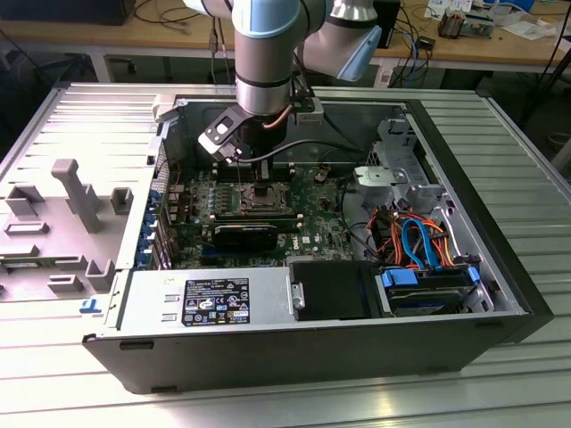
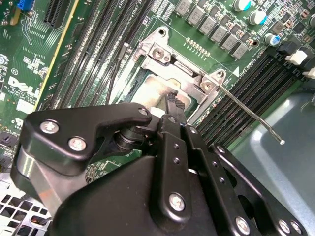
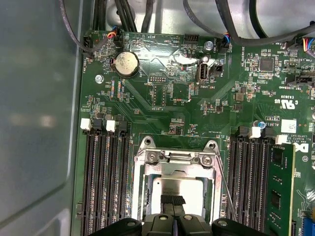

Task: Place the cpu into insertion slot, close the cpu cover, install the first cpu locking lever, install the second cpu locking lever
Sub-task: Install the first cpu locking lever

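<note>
The insertion slot [image 3: 142, 196] sits in the green board between rows of black memory slots, also visible as the insertion slot [image 1: 268, 193] in the exterior view. The cpu [image 3: 189, 189] lies in it, its dull silver top showing. The cpu cover [image 3: 177, 158] lies flat over the chip, framing it, and appears again as the cpu cover [image 2: 189, 78]. One thin wire locking lever [image 2: 256, 120] stands free, angled away from the socket; in the first wrist view the lever [image 3: 224, 189] runs along the socket's side. My gripper [image 3: 172, 201] is shut, its black tips together just over the chip.
The board lies inside an open computer case [image 1: 500, 267]. A silver-grey power supply [image 1: 223, 299] lies at the front, cable bundles and drive bays [image 1: 419, 241] at the exterior view's right. A memory stick [image 3: 280, 187] stands beside the socket, with capacitors [image 2: 256, 17] beyond it.
</note>
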You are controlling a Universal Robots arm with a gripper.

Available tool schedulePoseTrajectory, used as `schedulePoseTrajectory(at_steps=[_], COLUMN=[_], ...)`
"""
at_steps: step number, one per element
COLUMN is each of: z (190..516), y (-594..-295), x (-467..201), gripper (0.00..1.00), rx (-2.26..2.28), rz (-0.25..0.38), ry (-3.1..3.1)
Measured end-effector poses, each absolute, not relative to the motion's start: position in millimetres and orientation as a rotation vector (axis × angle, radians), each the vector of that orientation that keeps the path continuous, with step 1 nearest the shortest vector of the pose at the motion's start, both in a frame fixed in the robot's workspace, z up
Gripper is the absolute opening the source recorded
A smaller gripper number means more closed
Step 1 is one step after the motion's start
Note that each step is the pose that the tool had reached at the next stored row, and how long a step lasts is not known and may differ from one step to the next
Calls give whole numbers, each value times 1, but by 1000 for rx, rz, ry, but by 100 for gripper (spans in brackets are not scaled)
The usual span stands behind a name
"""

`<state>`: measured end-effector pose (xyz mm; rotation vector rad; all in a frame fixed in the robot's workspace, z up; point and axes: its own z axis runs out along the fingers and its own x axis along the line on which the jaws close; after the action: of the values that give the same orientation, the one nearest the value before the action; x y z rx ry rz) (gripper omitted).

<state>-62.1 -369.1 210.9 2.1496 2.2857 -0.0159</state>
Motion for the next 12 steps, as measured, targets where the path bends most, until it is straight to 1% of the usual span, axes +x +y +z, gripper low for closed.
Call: schedulePoseTrajectory(at_steps=[12], z=[218], y=[-369], x=[-62], gripper=[11], rx=[2150], rz=[-15], ry=[2286])
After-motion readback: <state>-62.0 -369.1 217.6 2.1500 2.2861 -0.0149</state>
